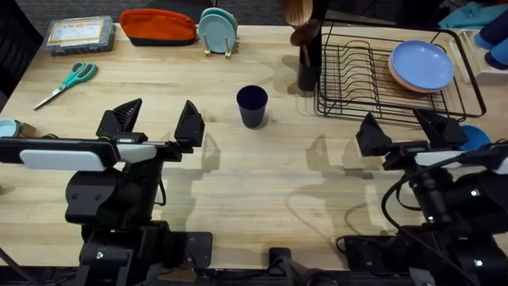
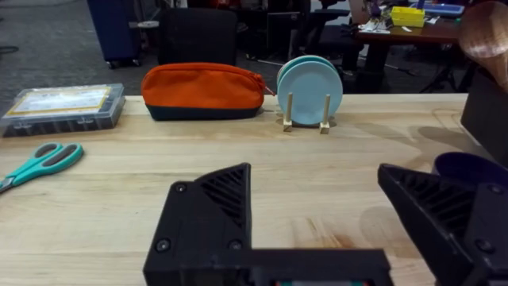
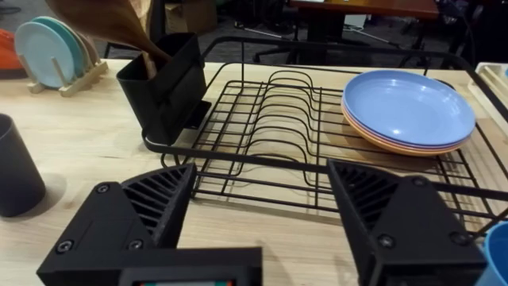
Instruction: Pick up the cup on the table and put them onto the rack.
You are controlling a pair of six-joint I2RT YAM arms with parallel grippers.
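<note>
Navy cup (image 1: pixel 252 106) upright, mouth up, beside rack (image 1: pixel 373 79), left gripper (image 1: pixel 159 121) and right gripper (image 1: pixel 401 129) both released

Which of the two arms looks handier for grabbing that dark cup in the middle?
Probably the left. Its open gripper sits just beside the navy cup with bare table between. The right gripper, also open, is farther away, in front of the rack.
</note>
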